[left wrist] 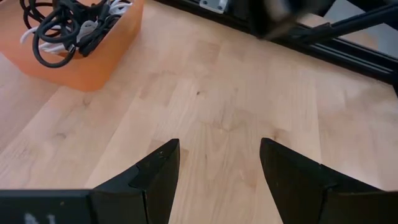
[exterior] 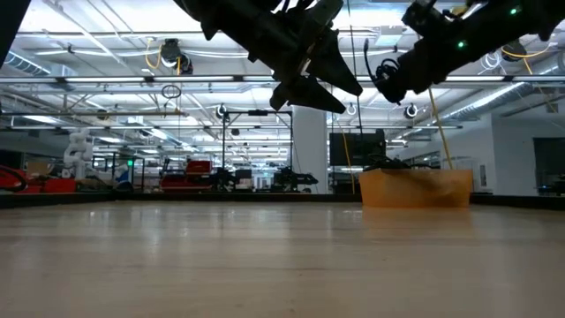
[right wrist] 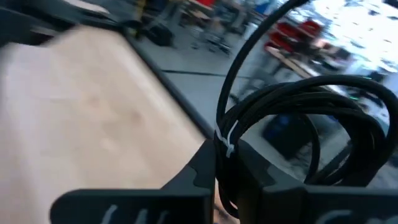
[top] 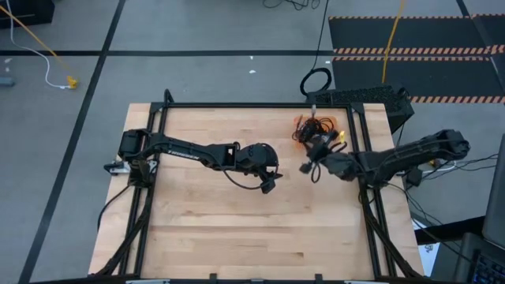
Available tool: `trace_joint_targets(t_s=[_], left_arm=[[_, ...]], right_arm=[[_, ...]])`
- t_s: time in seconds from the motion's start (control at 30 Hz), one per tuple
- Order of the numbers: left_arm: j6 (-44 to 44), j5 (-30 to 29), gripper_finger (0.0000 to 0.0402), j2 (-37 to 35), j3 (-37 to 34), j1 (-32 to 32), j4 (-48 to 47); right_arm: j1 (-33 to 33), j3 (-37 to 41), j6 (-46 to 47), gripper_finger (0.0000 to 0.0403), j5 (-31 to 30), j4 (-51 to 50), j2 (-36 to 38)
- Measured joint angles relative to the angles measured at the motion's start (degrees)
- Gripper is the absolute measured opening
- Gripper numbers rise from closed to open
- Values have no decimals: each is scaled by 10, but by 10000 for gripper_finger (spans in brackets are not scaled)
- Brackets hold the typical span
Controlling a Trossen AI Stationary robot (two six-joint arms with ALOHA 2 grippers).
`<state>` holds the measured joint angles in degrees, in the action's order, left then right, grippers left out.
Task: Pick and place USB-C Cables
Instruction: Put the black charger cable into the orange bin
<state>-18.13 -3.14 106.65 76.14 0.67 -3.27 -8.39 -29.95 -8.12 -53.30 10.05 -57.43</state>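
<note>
An orange bin (top: 301, 128) stands near the table's far right edge and holds a tangle of black and white USB-C cables (left wrist: 68, 28). My right gripper (top: 310, 166) hovers just near of the bin, raised above the table, and is shut on one black coiled cable (right wrist: 298, 118) bound with a white tie (right wrist: 224, 144). My left gripper (left wrist: 217, 168) is open over bare wood at the table's middle (top: 268, 183), touching nothing. In the low view both grippers hang high above the tabletop, and the held coil (exterior: 381, 72) shows beside the right gripper. My right gripper pinches the black coil between its two fingers at the bundled part by the white tie (right wrist: 231, 163). The coil is lifted clear of the table and the bin. Its loops stand out beyond the fingers, and one loose end (right wrist: 261, 37) runs away from them.
The black frame rails (top: 237, 104) run along the table's edges. Bare wood (top: 237, 229) lies across the near half and left of the bin. Thick cords and a striped mat (top: 410, 51) lie on the floor beyond the table.
</note>
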Motion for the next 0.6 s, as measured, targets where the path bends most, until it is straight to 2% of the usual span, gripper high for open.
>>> trace_joint_targets(t_s=[0.23,0.47,0.6], left_arm=[[0,0,223,0,0,0,0],[0,0,223,0,0,0,0],[0,0,223,0,0,0,0]], right_arm=[[81,0,-19,15,-24,-2,0],[173,23,28,15,-21,-30,1],[217,72,92,15,29,-30,0]])
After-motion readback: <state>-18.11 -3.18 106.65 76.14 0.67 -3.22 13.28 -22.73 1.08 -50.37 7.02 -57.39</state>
